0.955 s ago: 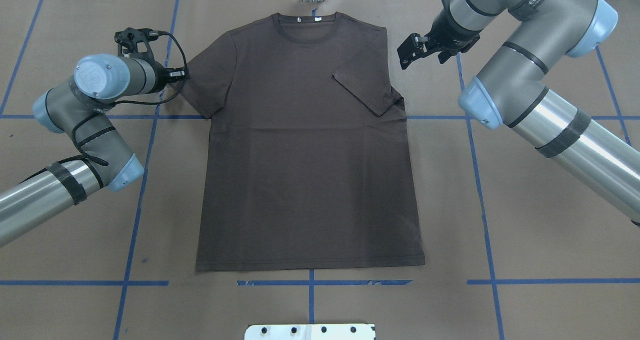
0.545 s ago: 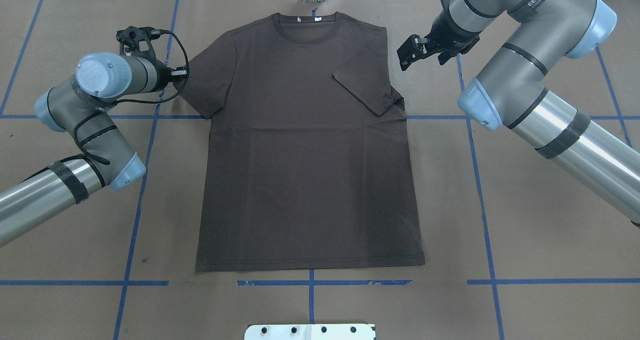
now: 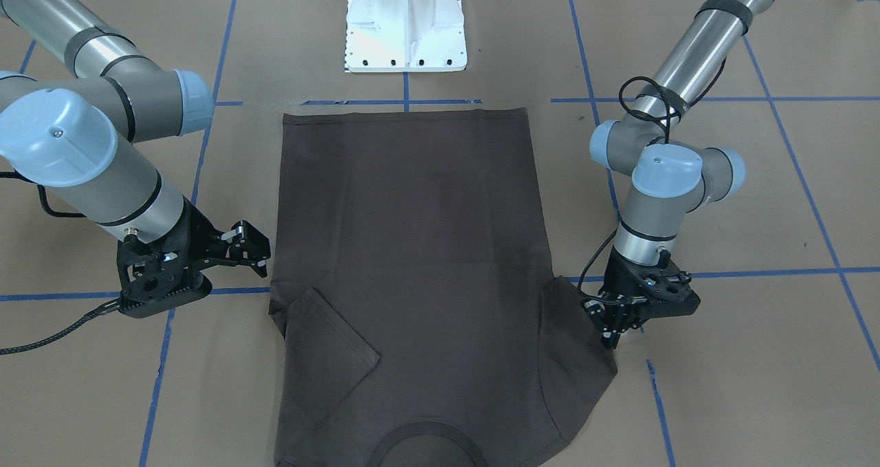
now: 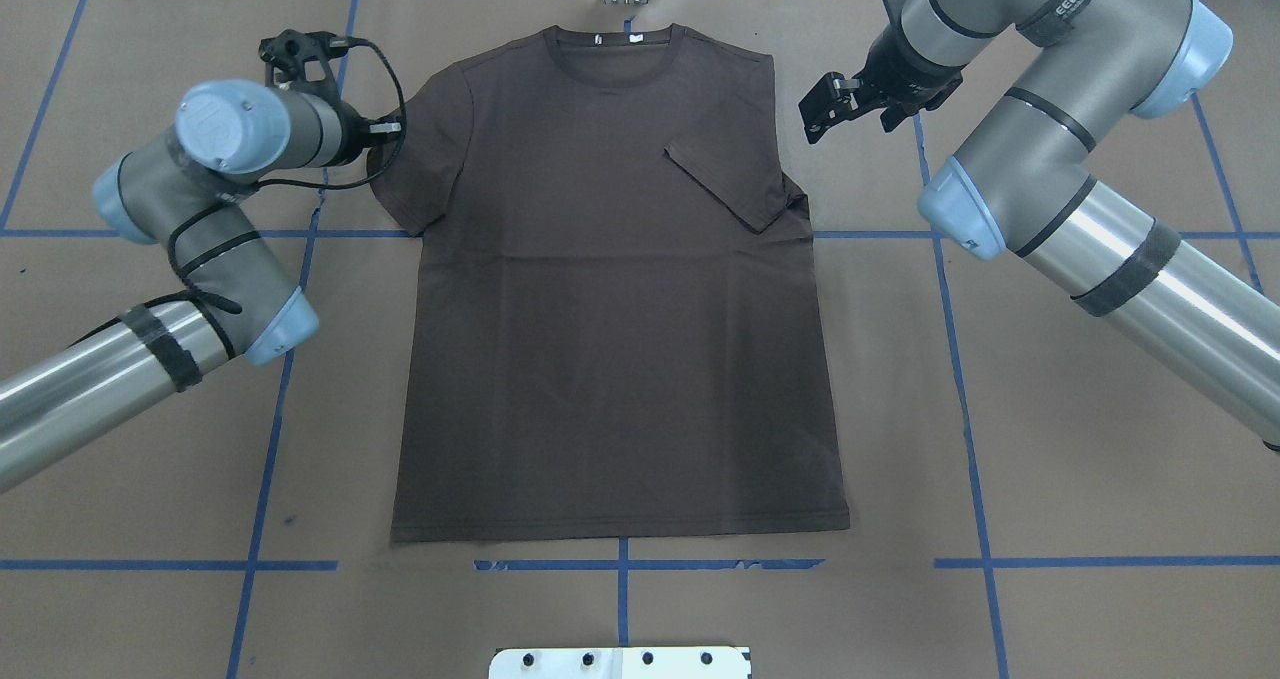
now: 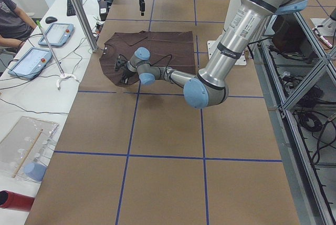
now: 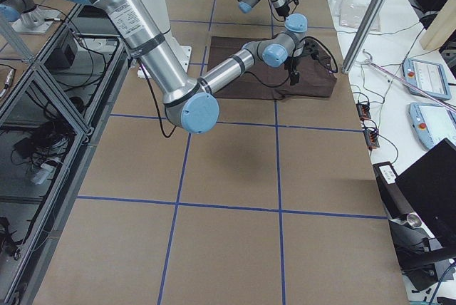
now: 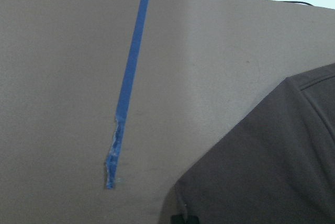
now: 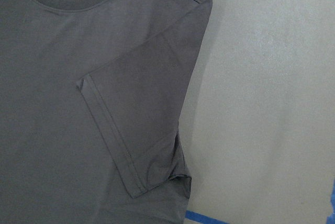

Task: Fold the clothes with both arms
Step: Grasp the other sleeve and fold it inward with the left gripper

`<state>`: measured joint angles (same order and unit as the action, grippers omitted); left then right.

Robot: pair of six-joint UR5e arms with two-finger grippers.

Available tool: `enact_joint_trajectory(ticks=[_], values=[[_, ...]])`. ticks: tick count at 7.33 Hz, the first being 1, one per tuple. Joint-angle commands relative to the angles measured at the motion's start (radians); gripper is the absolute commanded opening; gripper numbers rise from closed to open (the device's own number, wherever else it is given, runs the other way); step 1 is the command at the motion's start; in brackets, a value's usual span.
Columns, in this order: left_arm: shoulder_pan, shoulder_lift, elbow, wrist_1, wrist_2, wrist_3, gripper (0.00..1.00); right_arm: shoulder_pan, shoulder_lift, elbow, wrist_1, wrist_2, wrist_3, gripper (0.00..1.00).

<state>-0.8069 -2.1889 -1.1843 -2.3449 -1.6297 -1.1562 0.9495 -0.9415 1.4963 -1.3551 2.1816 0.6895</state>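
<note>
The shirt point(image 4: 620, 339) lies flat on the tabletop point(image 4: 1050, 439), one sleeve point(image 4: 735, 174) folded over the chest, the left fingers point(image 3: 610, 333) pinched together on the edge of the other sleeve point(image 4: 415, 169), the right fingers point(image 3: 251, 237) apart, hovering just beside the folded shoulder.

Brown paper-covered table point(image 4: 1100, 519) with blue tape lines point(image 4: 150, 565); white side bench point(image 5: 31, 99).

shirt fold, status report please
Left gripper shut on shirt sleeve edge. Right gripper open, beside shirt. Right-side sleeve folded in. Nothing in the way.
</note>
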Motion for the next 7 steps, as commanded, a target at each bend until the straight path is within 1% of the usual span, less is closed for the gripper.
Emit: enact_joint_trajectory(ticks=[1,2,3,4,5,6,7], values=[[0.005,-0.147,-0.015,0.165,-0.019,-0.051,0.00,0.002,0.001,-0.001,0.001,0.001,0.001,1.00],[0.044,-0.232,0.047,0.188,-0.018,-0.136,0.00,0.003,0.001,0.001,0.001,0.004,0.002,1.00],[0.073,-0.289,0.102,0.187,-0.015,-0.193,0.00,0.005,0.001,0.001,0.001,0.004,0.001,1.00],[0.086,-0.308,0.139,0.179,-0.012,-0.198,0.00,0.006,0.000,0.001,0.001,0.006,0.001,1.00],[0.089,-0.307,0.155,0.171,-0.009,-0.195,0.00,0.006,0.000,0.002,0.001,0.012,0.002,1.00],[0.087,-0.304,0.157,0.162,-0.009,-0.194,0.15,0.006,0.000,0.002,0.001,0.013,0.002,1.00],[0.086,-0.299,0.150,0.107,-0.015,-0.194,0.99,0.006,0.000,0.001,0.001,0.013,0.002,1.00]])
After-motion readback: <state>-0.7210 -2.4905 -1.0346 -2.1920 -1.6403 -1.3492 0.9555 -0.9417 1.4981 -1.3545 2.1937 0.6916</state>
